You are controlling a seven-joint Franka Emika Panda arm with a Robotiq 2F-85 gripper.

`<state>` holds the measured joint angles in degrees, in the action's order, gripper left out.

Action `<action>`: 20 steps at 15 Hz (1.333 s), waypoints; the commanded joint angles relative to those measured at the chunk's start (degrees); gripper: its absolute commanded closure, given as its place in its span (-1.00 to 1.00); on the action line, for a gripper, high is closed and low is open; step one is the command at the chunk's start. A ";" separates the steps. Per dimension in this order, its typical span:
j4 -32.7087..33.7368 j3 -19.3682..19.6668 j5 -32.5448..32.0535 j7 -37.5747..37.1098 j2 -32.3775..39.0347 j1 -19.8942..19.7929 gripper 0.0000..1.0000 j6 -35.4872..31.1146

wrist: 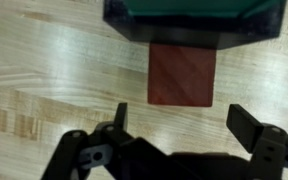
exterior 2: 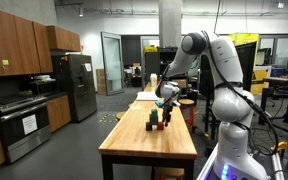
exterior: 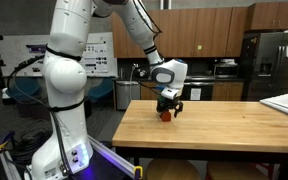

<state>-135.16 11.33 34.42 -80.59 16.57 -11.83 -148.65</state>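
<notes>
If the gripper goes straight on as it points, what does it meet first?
Probably the red block, right below the open gripper; the jaws may straddle it and reach the table. Depth is unclear.

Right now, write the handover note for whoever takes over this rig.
Tool: open, holding nothing, low over the wooden table.
Red block: lies flat on the table just ahead of the fingertips, in line with the gap between them. A dark green object sits right behind it; I cannot tell whether they touch.
Done: tool lined up with the block.
Left: no grasp yet, and the block is not lifted.
</notes>
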 commanded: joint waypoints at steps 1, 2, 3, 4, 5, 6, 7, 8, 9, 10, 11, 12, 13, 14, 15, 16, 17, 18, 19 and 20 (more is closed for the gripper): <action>-0.85 -0.58 1.77 3.07 -0.55 -0.28 -1.00 -1.10; -0.92 -0.59 1.79 3.50 -0.53 -0.20 -1.00 -1.25; -0.96 -0.61 1.85 3.90 -0.51 -0.16 -1.00 -1.25; -1.03 -0.68 1.87 4.27 -0.50 -0.10 -1.00 -1.27; -1.11 -0.76 1.92 4.68 -0.50 -0.03 -1.00 -1.30; -1.24 -0.86 2.05 4.87 -0.51 0.05 -1.00 -1.55; -1.44 -1.02 2.17 5.26 -0.51 0.14 -1.00 -1.93; -1.57 -1.14 2.28 5.56 -0.48 0.23 -1.00 -2.28; -1.67 -1.25 2.43 5.74 -0.45 0.32 -1.00 -2.51; -1.74 -1.41 2.64 5.83 -0.38 0.40 -1.00 -2.76; -1.80 -1.59 2.82 5.92 -0.34 0.42 -1.00 -2.93; -1.93 -1.78 3.03 6.03 -0.34 0.47 -1.00 -3.10; -2.00 -1.97 3.34 6.16 -0.29 0.49 -1.00 -3.33; -2.10 -2.06 3.64 6.27 -0.28 0.56 -1.00 -3.48; -2.18 -2.09 4.06 6.27 -0.20 0.71 -0.69 -3.86; -2.17 -2.11 4.30 6.25 -0.10 0.77 -0.46 -4.02; -2.08 -2.11 4.58 6.20 0.06 0.74 -0.36 -4.14; -2.03 -2.10 4.93 6.13 0.16 0.74 -0.24 -4.30; -2.00 -2.07 5.15 6.15 0.24 0.74 -0.05 -4.44; -2.00 -2.05 5.28 6.14 0.28 0.75 0.10 -4.54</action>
<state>-136.70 9.36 37.75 -75.68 16.93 -11.22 -151.91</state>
